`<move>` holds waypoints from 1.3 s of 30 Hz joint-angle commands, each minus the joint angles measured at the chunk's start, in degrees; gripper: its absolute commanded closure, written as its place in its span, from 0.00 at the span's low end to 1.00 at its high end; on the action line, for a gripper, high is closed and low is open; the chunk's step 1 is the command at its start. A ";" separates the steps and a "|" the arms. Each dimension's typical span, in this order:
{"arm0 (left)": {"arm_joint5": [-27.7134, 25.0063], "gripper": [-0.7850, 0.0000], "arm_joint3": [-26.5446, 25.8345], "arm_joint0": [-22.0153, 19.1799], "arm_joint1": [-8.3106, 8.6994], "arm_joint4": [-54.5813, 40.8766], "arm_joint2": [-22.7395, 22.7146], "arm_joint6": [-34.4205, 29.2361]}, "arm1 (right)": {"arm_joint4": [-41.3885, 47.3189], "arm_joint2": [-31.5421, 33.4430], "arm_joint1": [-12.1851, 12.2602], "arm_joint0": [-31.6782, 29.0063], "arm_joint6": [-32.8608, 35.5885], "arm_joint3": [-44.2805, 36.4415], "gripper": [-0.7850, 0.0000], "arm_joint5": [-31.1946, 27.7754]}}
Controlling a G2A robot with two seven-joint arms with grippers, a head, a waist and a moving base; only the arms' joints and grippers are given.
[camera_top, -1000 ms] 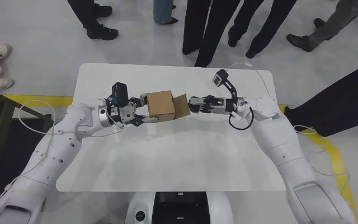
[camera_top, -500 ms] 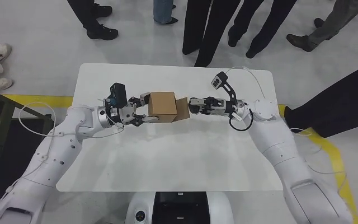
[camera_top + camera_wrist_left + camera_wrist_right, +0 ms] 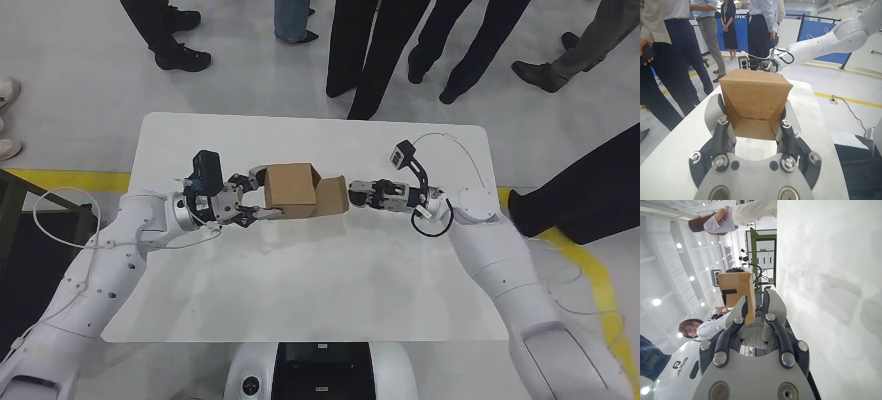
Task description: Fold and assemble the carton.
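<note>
A brown carton [image 3: 291,186] is held well above the white table [image 3: 300,290], back of centre. My left gripper [image 3: 256,203] is shut on it from the left; in the left wrist view the fingers [image 3: 720,130] clamp both side walls of the carton [image 3: 753,91] at its open end, and my left gripper [image 3: 754,108] straddles that opening. A side flap [image 3: 331,194] sticks out to the right. My right gripper [image 3: 356,192] is at that flap. In the right wrist view the flap [image 3: 750,298] lies between the fingers of my right gripper [image 3: 755,299], with a gap beside one finger [image 3: 770,306].
The bare tabletop [image 3: 829,275] spreads in front of both arms. Several people stand on the floor beyond the table's far edge [image 3: 320,118]. A yellow floor line [image 3: 60,178] runs past the left side.
My right gripper has drawn back to the right, and the flap has swung outward from the carton. The left gripper and carton have barely shifted.
</note>
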 commanded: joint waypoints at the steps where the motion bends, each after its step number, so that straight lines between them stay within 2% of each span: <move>1: 0.04 0.53 -0.06 0.25 -0.06 0.46 -0.27 0.51 | 0.20 -0.65 -0.23 0.15 1.03 0.50 0.76 0.63; 15: -0.27 0.52 0.55 -0.12 -0.84 1.75 -0.11 -0.66 | 5.07 -2.25 -1.74 0.71 5.08 -1.02 0.79 -2.32; 39: 0.65 0.52 -0.84 1.24 -1.70 3.53 -0.67 -2.95 | -8.28 -1.15 0.17 -1.63 -2.18 -14.78 0.77 1.72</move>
